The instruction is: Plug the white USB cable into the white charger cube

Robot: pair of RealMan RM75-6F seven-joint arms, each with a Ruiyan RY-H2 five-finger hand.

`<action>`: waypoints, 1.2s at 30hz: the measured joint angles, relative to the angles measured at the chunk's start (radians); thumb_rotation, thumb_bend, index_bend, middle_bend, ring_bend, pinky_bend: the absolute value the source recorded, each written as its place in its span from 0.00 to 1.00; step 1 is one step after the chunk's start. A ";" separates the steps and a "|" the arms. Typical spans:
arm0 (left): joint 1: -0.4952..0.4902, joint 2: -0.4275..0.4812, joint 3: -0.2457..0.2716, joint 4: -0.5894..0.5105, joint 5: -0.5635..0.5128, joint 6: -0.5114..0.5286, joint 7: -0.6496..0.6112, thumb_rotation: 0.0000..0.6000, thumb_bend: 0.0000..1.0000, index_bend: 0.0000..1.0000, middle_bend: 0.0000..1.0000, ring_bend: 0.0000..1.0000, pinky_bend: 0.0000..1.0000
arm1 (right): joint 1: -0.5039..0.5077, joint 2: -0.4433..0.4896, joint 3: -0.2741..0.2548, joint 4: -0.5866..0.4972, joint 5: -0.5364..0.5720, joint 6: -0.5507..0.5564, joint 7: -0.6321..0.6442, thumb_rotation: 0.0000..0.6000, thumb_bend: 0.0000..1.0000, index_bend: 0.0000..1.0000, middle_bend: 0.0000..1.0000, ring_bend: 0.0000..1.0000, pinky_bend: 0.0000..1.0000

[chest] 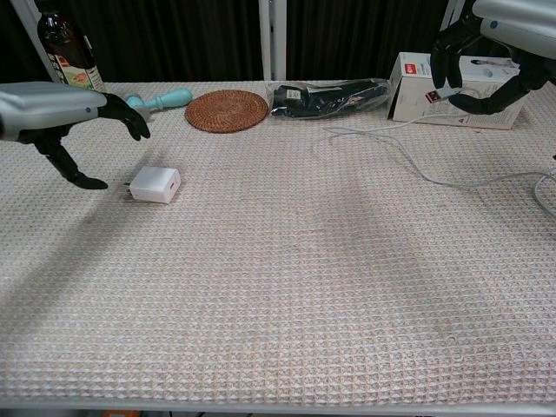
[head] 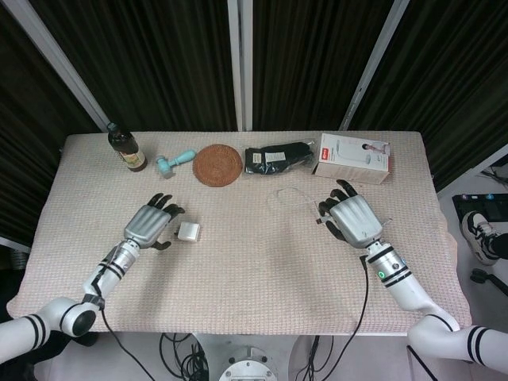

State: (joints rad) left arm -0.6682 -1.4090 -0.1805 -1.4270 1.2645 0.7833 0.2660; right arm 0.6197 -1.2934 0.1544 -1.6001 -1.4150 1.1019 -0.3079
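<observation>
The white charger cube (head: 188, 232) (chest: 155, 184) lies on the beige mat left of centre, prongs pointing left. My left hand (head: 148, 225) (chest: 56, 113) hovers just left of it with fingers spread, holding nothing. My right hand (head: 353, 221) (chest: 499, 43) is raised at the right and pinches the USB plug end (chest: 432, 96) of the white cable (head: 292, 197) (chest: 408, 156). The cable trails from the plug down onto the mat and runs off to the right.
Along the back edge stand a brown bottle (head: 125, 148), a teal massager (head: 175, 162), a round woven coaster (head: 217, 164), a black pouch (head: 278, 157) and a white product box (head: 354, 157).
</observation>
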 measured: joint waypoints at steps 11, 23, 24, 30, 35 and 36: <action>-0.050 -0.102 0.017 0.089 -0.053 -0.010 0.005 1.00 0.23 0.25 0.24 0.04 0.02 | -0.002 -0.015 -0.009 0.024 0.006 -0.005 0.024 1.00 0.39 0.64 0.53 0.30 0.16; -0.078 -0.168 0.021 0.128 -0.136 0.005 0.066 0.86 0.26 0.30 0.29 0.09 0.04 | -0.017 -0.015 -0.018 0.040 0.005 0.008 0.052 1.00 0.39 0.65 0.54 0.30 0.16; -0.079 -0.169 0.021 0.126 -0.145 0.007 0.075 0.83 0.26 0.30 0.29 0.09 0.04 | -0.018 -0.015 -0.018 0.041 0.004 0.009 0.054 1.00 0.39 0.65 0.54 0.30 0.16; -0.085 -0.163 0.025 0.093 -0.215 0.017 0.133 0.73 0.26 0.31 0.29 0.09 0.04 | -0.021 -0.017 -0.021 0.052 -0.001 0.013 0.073 1.00 0.39 0.65 0.54 0.31 0.16; -0.091 -0.162 0.034 0.081 -0.243 0.030 0.154 0.74 0.26 0.34 0.31 0.10 0.05 | -0.024 -0.018 -0.021 0.060 -0.005 0.016 0.092 1.00 0.39 0.66 0.54 0.31 0.16; -0.092 -0.164 0.035 0.084 -0.244 0.031 0.155 0.75 0.26 0.34 0.31 0.11 0.05 | -0.025 -0.018 -0.021 0.061 -0.006 0.017 0.094 1.00 0.39 0.66 0.54 0.31 0.16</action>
State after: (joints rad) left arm -0.7599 -1.5728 -0.1453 -1.3427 1.0208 0.8144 0.4212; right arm 0.5950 -1.3113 0.1333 -1.5393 -1.4208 1.1184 -0.2139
